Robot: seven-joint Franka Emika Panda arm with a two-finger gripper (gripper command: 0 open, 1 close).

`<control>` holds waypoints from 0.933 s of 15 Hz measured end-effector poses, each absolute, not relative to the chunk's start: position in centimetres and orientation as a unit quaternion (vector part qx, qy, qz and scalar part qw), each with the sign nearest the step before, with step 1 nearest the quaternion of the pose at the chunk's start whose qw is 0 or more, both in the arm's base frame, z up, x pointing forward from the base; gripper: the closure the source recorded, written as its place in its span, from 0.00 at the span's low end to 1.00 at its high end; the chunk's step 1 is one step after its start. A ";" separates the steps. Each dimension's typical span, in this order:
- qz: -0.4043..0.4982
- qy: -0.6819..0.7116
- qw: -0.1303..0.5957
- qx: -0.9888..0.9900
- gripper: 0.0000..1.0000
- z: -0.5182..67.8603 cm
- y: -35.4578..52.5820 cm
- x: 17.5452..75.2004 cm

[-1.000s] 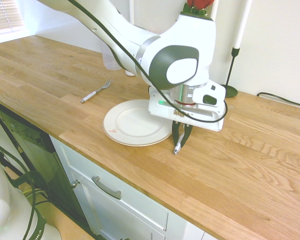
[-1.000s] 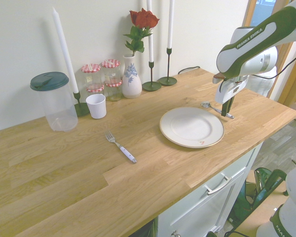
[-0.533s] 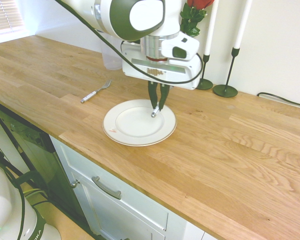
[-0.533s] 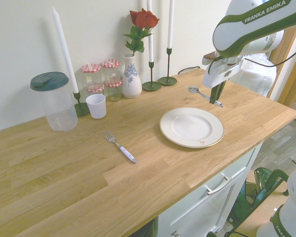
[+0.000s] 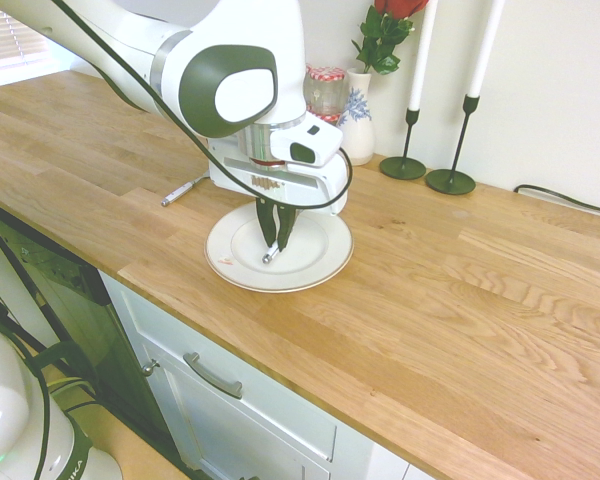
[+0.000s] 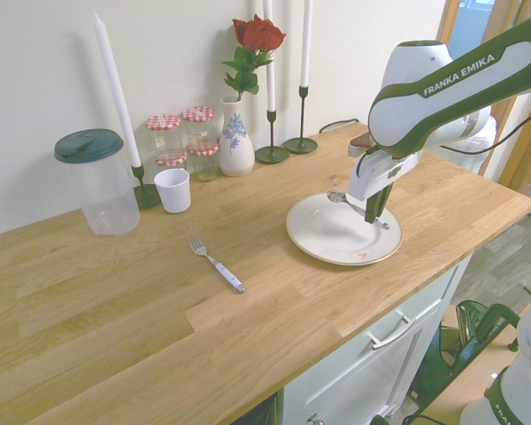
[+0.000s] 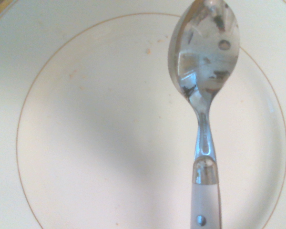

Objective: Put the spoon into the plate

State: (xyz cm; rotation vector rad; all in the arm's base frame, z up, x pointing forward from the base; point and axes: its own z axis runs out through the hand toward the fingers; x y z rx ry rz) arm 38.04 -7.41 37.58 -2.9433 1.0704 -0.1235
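My gripper (image 5: 275, 240) (image 6: 372, 211) is shut on the spoon (image 6: 347, 200) and holds it just above the middle of the cream-white plate (image 5: 315, 268) (image 6: 323, 239). The spoon's white handle end (image 5: 268, 258) pokes out below the fingers. In the wrist view the spoon (image 7: 206, 71) fills the right side, silver bowl over the plate's inner well (image 7: 100, 143). Whether the spoon touches the plate I cannot tell.
A white-handled fork (image 6: 217, 262) (image 5: 183, 190) lies on the wooden counter left of the plate. Along the back wall stand candlesticks (image 6: 301, 142), a vase with a red rose (image 6: 236, 133), jars (image 6: 181, 133), a white cup (image 6: 173, 189) and a lidded clear container (image 6: 97, 181).
The gripper has carried the spoon from the counter beside the plate, up and across, and lowered it over the plate's middle. The grip stayed shut throughout.
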 end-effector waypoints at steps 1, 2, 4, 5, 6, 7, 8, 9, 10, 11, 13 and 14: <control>-0.039 0.340 0.002 -0.939 0.00 37.5 -7.1 38.0; -0.035 0.340 0.000 -0.940 0.00 37.2 -6.8 37.9; -0.027 0.338 -0.004 -0.941 0.00 36.4 -6.2 37.5; -0.026 0.338 -0.005 -0.941 0.00 36.3 -6.0 37.4; -0.025 0.338 -0.005 -0.941 0.00 36.2 -5.9 37.4; -0.026 0.337 -0.006 -0.941 0.00 36.2 -5.9 37.4; -0.026 0.337 -0.006 -0.941 0.00 36.2 -5.9 37.4; -0.026 0.338 -0.006 -0.941 0.00 36.2 -5.9 37.4; -0.026 0.337 -0.005 -0.941 0.00 36.2 -5.9 37.4; -0.027 0.337 -0.005 -0.941 0.00 36.3 -5.9 37.4; -0.029 0.337 -0.005 -0.941 0.00 36.4 -5.9 37.4; -0.031 0.336 -0.006 -0.941 0.00 36.5 -5.8 37.4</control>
